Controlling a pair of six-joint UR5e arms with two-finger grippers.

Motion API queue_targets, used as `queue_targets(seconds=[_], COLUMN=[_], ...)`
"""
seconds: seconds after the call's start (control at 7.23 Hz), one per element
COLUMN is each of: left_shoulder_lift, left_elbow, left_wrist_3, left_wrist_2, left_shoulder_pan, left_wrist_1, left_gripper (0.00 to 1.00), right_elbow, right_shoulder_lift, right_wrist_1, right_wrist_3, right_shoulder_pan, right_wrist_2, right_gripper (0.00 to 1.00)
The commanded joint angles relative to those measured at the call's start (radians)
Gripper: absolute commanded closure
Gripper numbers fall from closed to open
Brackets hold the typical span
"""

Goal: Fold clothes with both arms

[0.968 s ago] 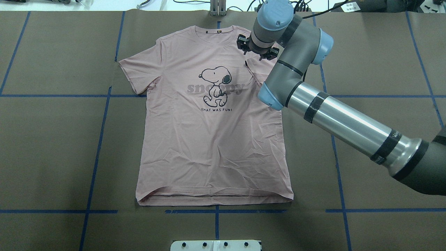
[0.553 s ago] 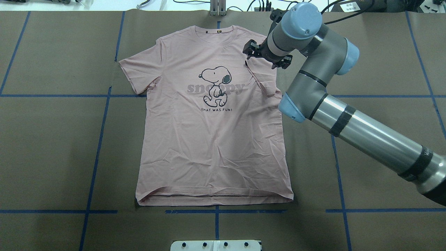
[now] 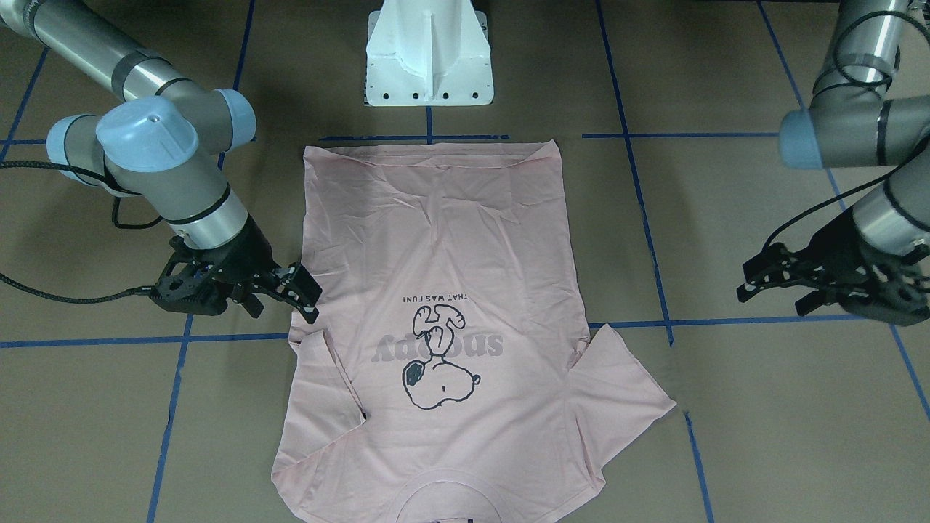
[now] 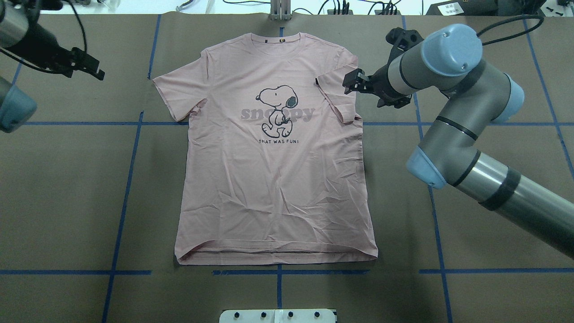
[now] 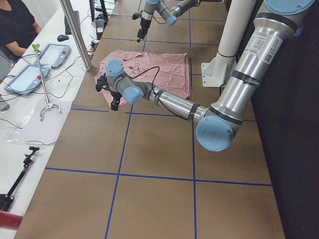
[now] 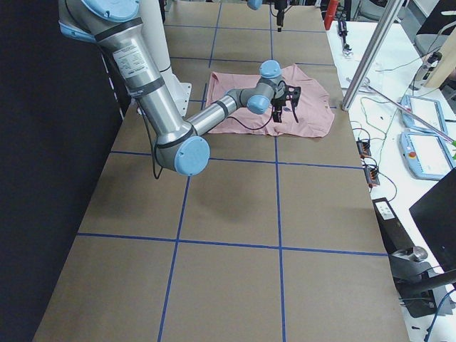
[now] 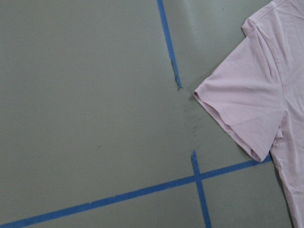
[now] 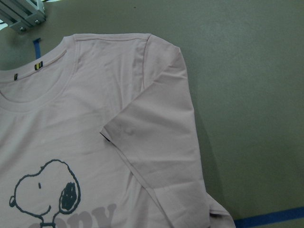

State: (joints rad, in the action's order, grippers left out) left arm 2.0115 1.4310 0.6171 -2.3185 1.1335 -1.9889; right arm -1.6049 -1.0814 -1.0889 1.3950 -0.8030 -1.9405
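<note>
The pale pink Snoopy T-shirt [image 4: 273, 188] lies flat, print up, on the brown table, neckline at the far edge. It also shows in the front-facing view [image 3: 436, 240]. Its sleeve on the right arm's side [image 8: 161, 137] is folded inward over the front. The other sleeve [image 7: 247, 114] lies spread out. My right gripper [image 4: 370, 92] is open and empty, just outside the shirt's edge by the folded sleeve [image 3: 280, 305]. My left gripper [image 4: 87, 65] is open and empty, well clear of the spread sleeve [image 3: 774, 294].
The white pedestal base [image 3: 429, 58] stands at the near edge beyond the shirt's hem. Blue tape lines [image 4: 121, 202] grid the table. An aluminium post [image 4: 280, 11] stands behind the neckline. A person [image 5: 13, 20] and tablets [image 5: 52, 53] are at the side bench.
My right gripper has drawn back to the right, off the shirt, leaving the sleeve folded on the front. My left gripper has come into the overhead view at the top left.
</note>
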Motion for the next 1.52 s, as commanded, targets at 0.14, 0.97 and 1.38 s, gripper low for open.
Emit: queue_targets(seconds=[0.14,0.97,1.38], left_shoulder_lift=[0.205,0.237,0.237], left_elbow=[-0.364,-0.477,-0.486], left_wrist_3=[0.209,0.208,0.205], left_wrist_2=[0.273,0.341,0.347], left_shoulder_pan=[-0.136,-0.196,-0.195], left_wrist_1=[-0.294,-0.395,-0.396], left_gripper=[0.17,0.53,0.84], right_elbow=[-0.115,-0.113,-0.109], right_shoulder_lift=[-0.1,-0.1,-0.097], right_wrist_1=[0.0,0.001,0.0], right_wrist_3=[0.004,0.009,0.009], right_shoulder_pan=[-0.001,0.001,0.004], right_wrist_2=[-0.011,-0.009,-0.009], right_gripper=[0.0,0.0,0.0])
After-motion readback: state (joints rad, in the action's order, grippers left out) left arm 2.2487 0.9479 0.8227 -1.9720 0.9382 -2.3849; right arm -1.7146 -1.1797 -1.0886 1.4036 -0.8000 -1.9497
